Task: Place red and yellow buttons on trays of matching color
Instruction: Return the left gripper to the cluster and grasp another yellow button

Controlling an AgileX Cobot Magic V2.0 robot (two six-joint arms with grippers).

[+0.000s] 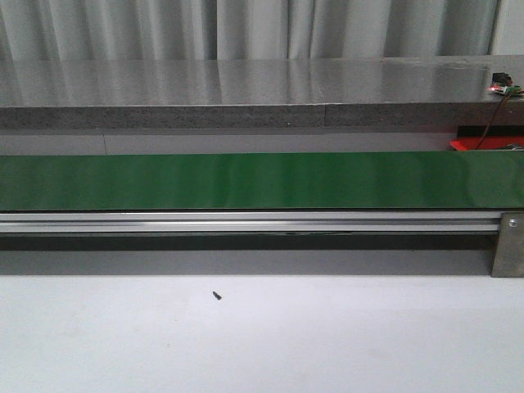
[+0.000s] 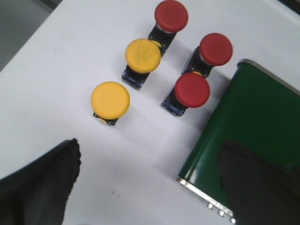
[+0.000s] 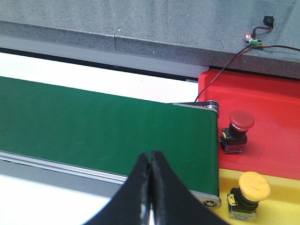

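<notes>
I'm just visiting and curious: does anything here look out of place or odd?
Only a small dark speck lying alone on the white table in front of the green belt; too small to identify. The red button and yellow button sit upright on matching trays.

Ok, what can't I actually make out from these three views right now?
- Front view: no buttons or grippers visible; the red tray is cut off by the right edge.
- Left wrist view: the conveyor belt is partly hidden by the open left gripper.
- Right wrist view: the yellow tray is cut off at the frame's edge; the shut right gripper covers some belt.
</notes>
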